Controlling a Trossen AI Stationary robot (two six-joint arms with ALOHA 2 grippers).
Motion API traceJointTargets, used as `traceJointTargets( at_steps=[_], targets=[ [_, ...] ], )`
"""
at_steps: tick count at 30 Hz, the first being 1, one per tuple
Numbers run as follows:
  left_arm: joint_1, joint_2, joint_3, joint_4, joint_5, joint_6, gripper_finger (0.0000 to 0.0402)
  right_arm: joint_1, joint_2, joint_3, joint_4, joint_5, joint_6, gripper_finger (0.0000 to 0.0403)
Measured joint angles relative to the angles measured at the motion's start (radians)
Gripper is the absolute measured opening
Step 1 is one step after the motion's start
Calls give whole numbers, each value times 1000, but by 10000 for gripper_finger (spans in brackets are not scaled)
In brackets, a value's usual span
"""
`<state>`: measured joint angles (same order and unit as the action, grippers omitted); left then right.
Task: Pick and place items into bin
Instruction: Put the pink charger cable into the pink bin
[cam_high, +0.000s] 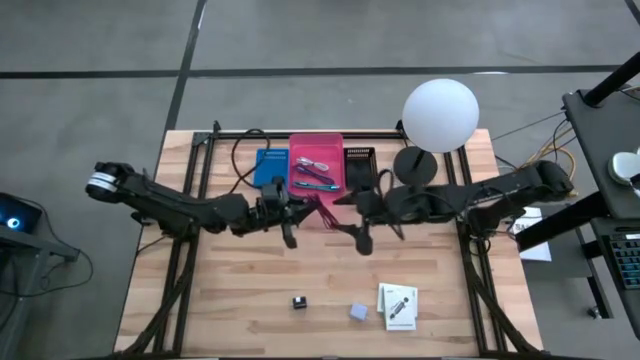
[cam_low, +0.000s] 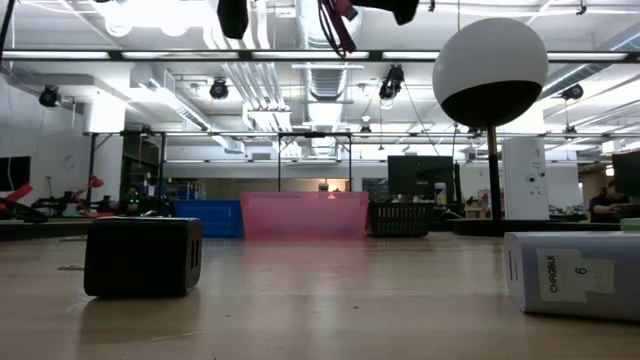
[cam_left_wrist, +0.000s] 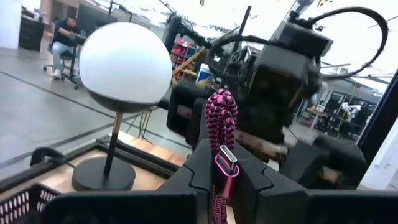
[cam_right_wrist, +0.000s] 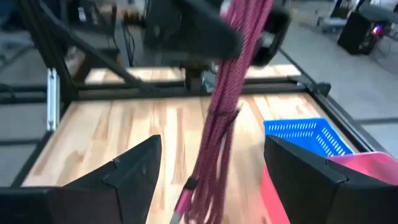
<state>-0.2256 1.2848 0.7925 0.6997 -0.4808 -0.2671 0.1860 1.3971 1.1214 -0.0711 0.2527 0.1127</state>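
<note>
Left gripper (cam_high: 290, 222) is clamped on the magenta cable (cam_left_wrist: 222, 134), which stands up between its fingers in the left wrist view. Right gripper (cam_high: 361, 232) faces it with fingers spread wide; in the right wrist view the cable (cam_right_wrist: 230, 87) hangs between those fingers without touching either.

Both grippers are raised above the table (cam_high: 240, 300), just short of the pink bin (cam_high: 316, 166). The cable's long axis runs roughly vertical, its loose end (cam_high: 325, 212) trailing toward the right gripper's fingers. The bin lies just beyond the cable; the left gripper, being the holder, is the nearer arm for the drop.

Adjacent items:
- Blue bin (cam_high: 270, 166) and black basket (cam_high: 360, 165) flank the pink bin.
- Lamp (cam_high: 439, 115) stands behind the right arm, clear of the path.
- Black cube (cam_high: 299, 301), grey-blue cube (cam_high: 358, 312) and white card (cam_high: 397, 304) lie on the near table, well apart from both grippers.

Judgement: the right gripper is no obstruction; it is open around the cable.
</note>
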Motion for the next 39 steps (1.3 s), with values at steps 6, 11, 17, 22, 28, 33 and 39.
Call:
traceJointTargets(
  at_steps=[6,11,17,22,28,33,39],
  targets=[
    [0,-9,19,-1,4,68,9,-6,110,149,-146,9,22,256],
    [0,-10,21,2,8,71,8,-16,167,239,-219,24,24,240],
    [-1,-11,21,0,13,74,8,-26,172,263,-255,87,21,208],
    [-1,-12,24,0,16,75,8,-27,163,261,-264,87,19,162],
    [-1,-23,20,-2,18,74,9,-27,160,262,-284,85,-7,63],
    [-1,-25,20,-13,19,66,26,-27,160,269,-338,84,-15,19],
    [9,-25,16,7,13,-14,55,-42,158,289,-454,88,-58,15]
  ],
)
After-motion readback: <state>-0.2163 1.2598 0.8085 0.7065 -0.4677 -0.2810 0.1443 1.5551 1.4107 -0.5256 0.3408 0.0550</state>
